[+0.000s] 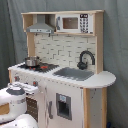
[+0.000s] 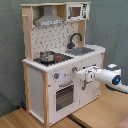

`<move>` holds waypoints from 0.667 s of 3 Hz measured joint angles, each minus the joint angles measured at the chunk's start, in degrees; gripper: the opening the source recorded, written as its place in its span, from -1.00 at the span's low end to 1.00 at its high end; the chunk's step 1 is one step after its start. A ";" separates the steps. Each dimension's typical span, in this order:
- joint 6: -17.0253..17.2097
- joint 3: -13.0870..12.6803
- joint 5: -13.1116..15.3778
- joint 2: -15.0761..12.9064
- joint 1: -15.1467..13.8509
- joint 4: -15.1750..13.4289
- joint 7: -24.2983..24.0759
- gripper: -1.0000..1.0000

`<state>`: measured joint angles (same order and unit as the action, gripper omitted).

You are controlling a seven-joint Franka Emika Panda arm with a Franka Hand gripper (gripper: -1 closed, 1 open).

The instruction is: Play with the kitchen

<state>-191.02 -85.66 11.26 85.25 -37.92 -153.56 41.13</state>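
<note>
The gripper [image 2: 84,78] hovers just before the front of the kitchen [image 2: 60,55], near the knobs [image 2: 56,76]; whether its fingers are spread cannot be told. A hard push could probably tip the tall toy. The kitchen stands upright on the floor, long axis vertical, front toward the arm.

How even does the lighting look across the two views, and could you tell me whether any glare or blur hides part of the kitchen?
In the first exterior view the kitchen is softly and evenly lit, without glare; the arm at the lower left is blurred. In the second exterior view light is equally flat, the pot shows a small highlight, and the gripper looks soft.
</note>
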 joint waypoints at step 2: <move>-2.18 -0.55 -0.02 -0.13 -8.69 7.30 -0.21 1.00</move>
<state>-193.20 -86.21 11.24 85.13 -46.61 -146.26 40.92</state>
